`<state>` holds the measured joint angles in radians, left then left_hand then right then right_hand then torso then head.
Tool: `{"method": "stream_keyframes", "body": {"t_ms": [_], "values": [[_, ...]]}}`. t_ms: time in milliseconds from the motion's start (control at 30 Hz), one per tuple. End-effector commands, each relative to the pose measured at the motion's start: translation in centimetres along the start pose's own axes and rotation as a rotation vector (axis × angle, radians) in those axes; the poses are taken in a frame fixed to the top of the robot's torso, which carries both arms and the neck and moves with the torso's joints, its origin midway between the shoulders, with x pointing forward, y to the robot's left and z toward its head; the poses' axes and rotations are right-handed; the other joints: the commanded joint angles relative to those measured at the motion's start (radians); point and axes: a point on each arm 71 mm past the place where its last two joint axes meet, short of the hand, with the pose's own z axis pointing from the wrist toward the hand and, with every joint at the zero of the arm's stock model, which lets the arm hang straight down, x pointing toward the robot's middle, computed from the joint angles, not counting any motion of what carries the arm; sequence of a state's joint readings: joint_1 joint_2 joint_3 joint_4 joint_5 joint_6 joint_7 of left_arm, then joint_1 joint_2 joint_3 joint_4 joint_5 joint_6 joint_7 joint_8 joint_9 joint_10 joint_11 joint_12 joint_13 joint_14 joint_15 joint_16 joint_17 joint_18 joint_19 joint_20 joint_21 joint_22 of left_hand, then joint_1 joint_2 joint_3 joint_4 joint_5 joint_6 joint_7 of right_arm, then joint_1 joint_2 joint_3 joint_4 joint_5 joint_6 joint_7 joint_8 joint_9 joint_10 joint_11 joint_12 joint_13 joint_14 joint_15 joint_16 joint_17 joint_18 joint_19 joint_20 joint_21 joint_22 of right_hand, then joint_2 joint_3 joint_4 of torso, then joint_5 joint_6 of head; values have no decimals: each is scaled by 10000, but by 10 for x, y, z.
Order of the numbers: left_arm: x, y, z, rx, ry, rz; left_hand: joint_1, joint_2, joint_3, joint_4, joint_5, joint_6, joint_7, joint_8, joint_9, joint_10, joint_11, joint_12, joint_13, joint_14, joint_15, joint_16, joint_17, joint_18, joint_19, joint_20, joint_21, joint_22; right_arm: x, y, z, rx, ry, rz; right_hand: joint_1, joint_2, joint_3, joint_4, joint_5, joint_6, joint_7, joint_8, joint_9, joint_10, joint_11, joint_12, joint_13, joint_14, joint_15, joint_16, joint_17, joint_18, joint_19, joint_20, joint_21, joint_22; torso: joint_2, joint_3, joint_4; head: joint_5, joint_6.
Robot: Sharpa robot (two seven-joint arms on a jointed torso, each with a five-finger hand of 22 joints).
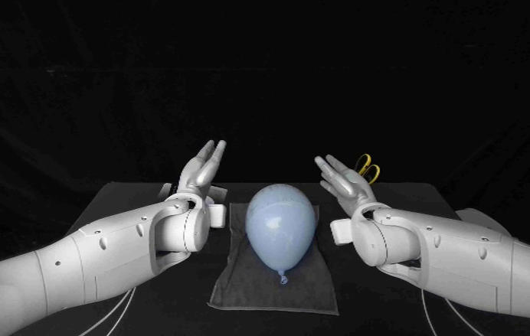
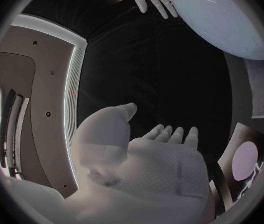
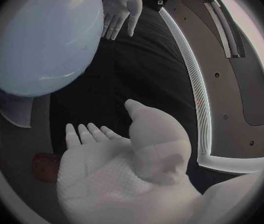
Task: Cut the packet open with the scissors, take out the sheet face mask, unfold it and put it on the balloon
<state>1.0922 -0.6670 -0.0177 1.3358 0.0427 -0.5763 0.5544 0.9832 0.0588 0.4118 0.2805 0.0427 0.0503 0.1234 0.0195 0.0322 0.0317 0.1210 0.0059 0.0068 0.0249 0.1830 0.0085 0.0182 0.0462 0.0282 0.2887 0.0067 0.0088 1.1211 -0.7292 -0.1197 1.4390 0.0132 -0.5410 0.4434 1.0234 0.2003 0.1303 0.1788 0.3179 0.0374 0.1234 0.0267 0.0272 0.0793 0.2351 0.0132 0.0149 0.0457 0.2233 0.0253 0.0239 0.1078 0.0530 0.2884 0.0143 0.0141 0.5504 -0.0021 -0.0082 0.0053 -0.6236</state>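
A pale blue balloon [image 1: 279,225] lies lengthwise on a grey cloth [image 1: 276,286] in the middle of the table, its knot toward me. My left hand [image 1: 202,169] is raised to the left of the balloon, fingers straight and apart, holding nothing. My right hand [image 1: 342,177] is raised the same way to the balloon's right. Yellow-handled scissors [image 1: 368,168] show just behind the right hand. In the left wrist view my left hand [image 2: 150,149] faces the balloon [image 2: 221,15], and a dark packet with a pale pink oval [image 2: 246,162] lies beside it. In the right wrist view my right hand [image 3: 116,154] is bare beside the balloon [image 3: 44,40].
The black table [image 1: 132,198] ends at a far edge just behind both hands. The cloth reaches nearly to the front edge. A dim reddish thing [image 3: 44,167] lies on the table near my right hand; I cannot tell what it is.
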Motion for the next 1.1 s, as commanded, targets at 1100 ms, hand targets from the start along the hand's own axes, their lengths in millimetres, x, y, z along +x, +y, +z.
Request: {"method": "stream_keyframes", "body": {"t_ms": [1100], "values": [[-28, -9, -2, 557, 1460, 22, 3783, -1814, 1233, -1664, 52, 7273, 882, 3300, 2258, 10067, 360, 1960, 624, 9310, -684, 4087, 2873, 1404, 8505, -305, 3128, 1108, -49, 51, 18, -2240, 184, -3051, 2566, -2213, 3509, -2769, -883, 7043, 1390, 2498, 1490, 8679, -237, 714, 483, 8033, -437, 2429, 1092, 710, 6658, -1, 2200, 648, 36, 40, -138, -222, -74]]}}
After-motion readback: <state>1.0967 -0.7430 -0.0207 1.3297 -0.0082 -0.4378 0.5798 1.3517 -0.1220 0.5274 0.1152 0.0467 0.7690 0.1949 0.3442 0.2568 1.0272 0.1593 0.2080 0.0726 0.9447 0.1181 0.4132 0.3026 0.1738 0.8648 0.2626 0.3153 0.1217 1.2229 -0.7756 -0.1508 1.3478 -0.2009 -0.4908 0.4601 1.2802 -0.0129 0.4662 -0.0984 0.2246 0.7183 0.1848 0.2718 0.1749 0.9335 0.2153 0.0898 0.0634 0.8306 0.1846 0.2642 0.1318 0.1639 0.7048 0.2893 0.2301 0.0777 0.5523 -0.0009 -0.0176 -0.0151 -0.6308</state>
